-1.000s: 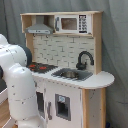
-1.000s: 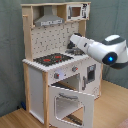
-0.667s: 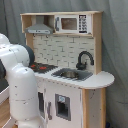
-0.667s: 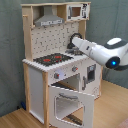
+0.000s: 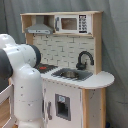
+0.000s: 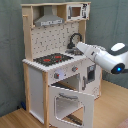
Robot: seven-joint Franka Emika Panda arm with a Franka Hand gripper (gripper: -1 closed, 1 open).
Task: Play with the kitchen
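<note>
— Kitchen (image 6: 52, 65) looking how, sitting where?
— Standing upright on wood floor (image 6: 15, 119) before grey curtain (image 6: 10, 50); white with light wood, long axis vertical. Hanging open in front: one windowed oven door (image 6: 72, 102).
— Counting what behind?
— One black-red stovetop (image 6: 52, 59), one black faucet (image 5: 85, 59), one hood (image 6: 48, 20).
— Gripper (image 6: 79, 46)?
— Reaching over the sink; cannot tell whether apart or together.

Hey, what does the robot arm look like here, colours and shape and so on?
The arm is glossy white with rounded, tube-like segments. In the first exterior view its bulky white links show a dark grey band at a joint. In the second exterior view a black ring with a small blue light marks one joint.
</note>
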